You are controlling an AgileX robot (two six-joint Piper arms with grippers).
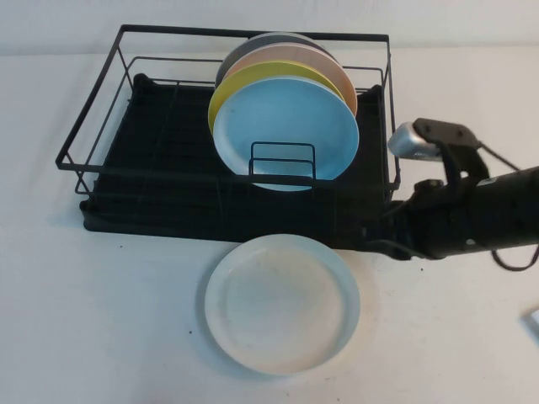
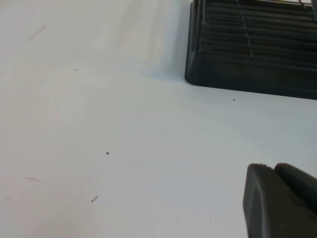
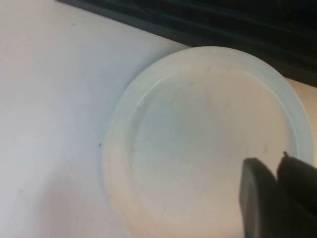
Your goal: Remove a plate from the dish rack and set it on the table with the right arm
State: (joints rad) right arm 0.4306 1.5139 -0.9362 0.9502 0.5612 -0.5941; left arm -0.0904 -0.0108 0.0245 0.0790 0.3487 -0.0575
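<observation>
Now | round pale-white matte plate [image 1: 282, 303] flat on table [image 1: 101, 320] | right tool [image 3: 277, 198] narrow, empty above it; left tool [image 2: 282, 198] parked, unclear | withdraw to the right.

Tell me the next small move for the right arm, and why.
Probably draw the right end effector back toward its own side. The plate already lies flat on the table in front of the dish rack, and nothing appears held. The left end effector hangs parked over bare table.
</observation>
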